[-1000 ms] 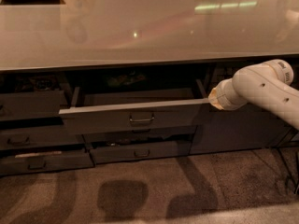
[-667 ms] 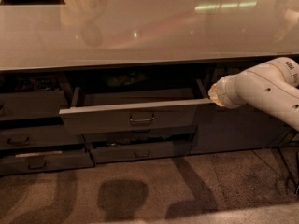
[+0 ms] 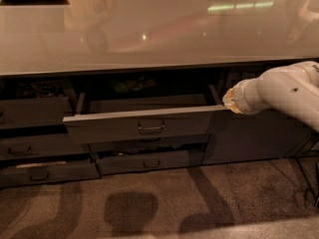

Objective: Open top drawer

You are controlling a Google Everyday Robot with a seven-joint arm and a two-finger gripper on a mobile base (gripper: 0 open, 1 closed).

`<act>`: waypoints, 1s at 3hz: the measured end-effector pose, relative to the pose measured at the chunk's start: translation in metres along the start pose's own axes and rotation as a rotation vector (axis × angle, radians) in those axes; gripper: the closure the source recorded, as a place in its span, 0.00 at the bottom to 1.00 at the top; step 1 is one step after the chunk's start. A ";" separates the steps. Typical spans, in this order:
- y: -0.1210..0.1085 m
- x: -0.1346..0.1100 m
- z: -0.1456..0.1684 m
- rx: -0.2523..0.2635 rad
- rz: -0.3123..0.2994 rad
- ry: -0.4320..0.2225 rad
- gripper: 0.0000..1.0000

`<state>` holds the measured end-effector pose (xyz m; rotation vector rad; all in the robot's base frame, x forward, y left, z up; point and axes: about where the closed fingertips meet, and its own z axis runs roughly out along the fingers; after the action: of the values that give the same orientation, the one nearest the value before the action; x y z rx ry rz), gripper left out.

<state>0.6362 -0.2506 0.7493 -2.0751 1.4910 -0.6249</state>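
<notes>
Compared with a second ago, little has changed: the top drawer (image 3: 139, 126) is pulled out just as far as before, its front in the same place. The pale arm (image 3: 284, 91) has barely shifted and still reaches in from the right.

The top drawer sits under the middle of the bench (image 3: 149, 34), drawn out of the cabinet towards the camera. Its long axis runs left to right, along the bench's front edge, and its flat front faces outward into the room. In the picture the front's top edge rises slightly from left to right. A small loop handle (image 3: 151, 127) sits at the centre of the front. Behind the front, the inner tray and two side walls run back into the dark opening.

The gripper (image 3: 230, 101) is at the right end of the drawer front, level with its top edge and touching or just beside that corner. It is closed, but I cannot tell whether it is holding the drawer.

A shallower drawer (image 3: 149, 161) lies below, slightly ajar, and more drawers (image 3: 30, 146) are stacked to the left.
</notes>
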 end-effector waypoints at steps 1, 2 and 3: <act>0.013 0.005 0.012 -0.019 0.083 -0.180 1.00; -0.001 0.007 0.007 0.004 0.086 -0.246 1.00; -0.003 0.010 0.010 0.003 0.094 -0.243 1.00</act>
<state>0.6476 -0.2577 0.7447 -1.9848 1.4359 -0.3255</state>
